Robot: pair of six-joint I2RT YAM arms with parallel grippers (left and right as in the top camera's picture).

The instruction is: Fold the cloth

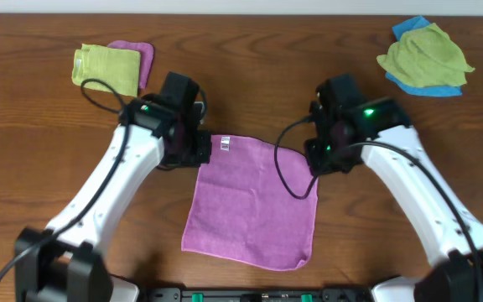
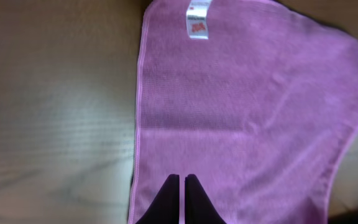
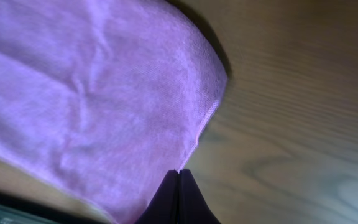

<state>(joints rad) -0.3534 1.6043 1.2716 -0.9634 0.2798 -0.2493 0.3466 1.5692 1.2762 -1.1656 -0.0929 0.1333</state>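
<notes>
Neither far corner of the lilac-purple square microfibre cloth, spread flat on the brown wooden table, is clamped by the left gripper or right gripper yet, both being shut and empty above the cloth.

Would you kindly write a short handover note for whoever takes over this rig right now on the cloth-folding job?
Left tool: shut, empty, in the air above the cloth.
Right tool: shut, empty, in the air above the cloth's edge.
Cloth: lies spread open in the middle of the table, with no fold in it.
Done: neither far corner is gripped yet.
Left to do: probably grip and lift both far corners together, bring them over to the near edge, line the edges up and release.
</notes>
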